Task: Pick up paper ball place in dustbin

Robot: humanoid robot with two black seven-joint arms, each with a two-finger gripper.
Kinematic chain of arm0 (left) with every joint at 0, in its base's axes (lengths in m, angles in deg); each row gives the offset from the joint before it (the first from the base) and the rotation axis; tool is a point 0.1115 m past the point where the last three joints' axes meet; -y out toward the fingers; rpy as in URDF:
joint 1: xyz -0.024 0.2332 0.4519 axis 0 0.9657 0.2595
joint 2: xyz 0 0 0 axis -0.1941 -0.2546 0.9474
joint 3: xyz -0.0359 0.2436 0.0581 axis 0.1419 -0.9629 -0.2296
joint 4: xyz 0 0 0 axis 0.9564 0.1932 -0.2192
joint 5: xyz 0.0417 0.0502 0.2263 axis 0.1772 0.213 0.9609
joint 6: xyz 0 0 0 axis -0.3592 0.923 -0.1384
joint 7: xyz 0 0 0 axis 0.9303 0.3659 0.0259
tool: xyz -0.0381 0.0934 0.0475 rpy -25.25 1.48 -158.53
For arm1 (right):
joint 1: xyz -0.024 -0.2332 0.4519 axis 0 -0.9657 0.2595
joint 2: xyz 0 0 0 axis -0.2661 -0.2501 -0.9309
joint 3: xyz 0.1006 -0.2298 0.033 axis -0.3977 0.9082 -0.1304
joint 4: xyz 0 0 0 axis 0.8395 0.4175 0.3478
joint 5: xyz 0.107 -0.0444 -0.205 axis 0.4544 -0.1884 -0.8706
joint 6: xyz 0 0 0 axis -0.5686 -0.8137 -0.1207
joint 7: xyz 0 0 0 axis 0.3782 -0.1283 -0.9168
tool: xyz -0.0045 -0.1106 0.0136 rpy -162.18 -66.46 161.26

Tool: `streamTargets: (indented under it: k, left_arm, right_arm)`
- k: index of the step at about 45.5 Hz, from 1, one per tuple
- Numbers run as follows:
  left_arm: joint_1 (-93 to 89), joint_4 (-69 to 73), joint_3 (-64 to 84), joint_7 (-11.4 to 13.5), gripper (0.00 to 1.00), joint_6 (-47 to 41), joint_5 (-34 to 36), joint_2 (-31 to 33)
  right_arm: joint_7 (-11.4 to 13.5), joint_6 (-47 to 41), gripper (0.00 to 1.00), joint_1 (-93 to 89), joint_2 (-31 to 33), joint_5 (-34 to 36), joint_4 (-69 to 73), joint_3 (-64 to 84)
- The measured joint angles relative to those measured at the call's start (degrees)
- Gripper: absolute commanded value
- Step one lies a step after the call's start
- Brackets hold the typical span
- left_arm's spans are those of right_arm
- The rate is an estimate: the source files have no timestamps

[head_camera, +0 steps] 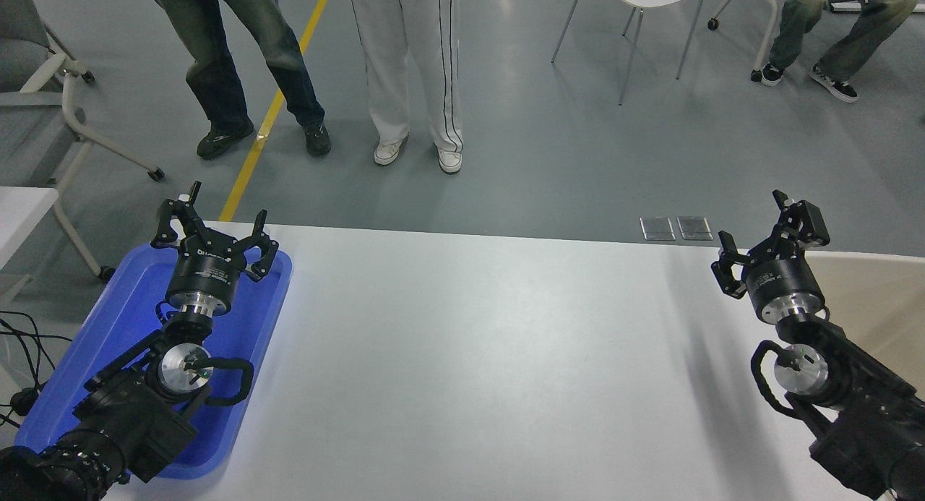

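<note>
right gripper [767, 235], jaws spread and empty, hovers over the white table [470, 356] beside the dustbin [878, 298]. left gripper [211, 230], also spread, rests over the blue tray [123, 320]. no paper ball is visible; it is judged already binned, task apparently complete.

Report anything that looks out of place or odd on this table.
No paper ball shows anywhere on the white table. The right gripper, jaws open and empty, hovers beside the dustbin. Nothing looks spilled or damaged.
</note>
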Motion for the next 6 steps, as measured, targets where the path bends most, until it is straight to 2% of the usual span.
streamTargets:
  k: [6]
  left_arm:
    - [-0.01,0.0,-0.02,0.0,1.0,0.0,0.0,0.0]
  right_arm:
    - [-0.4,-0.27,1.0,-0.33,-0.36,0.0,0.0,0.7]
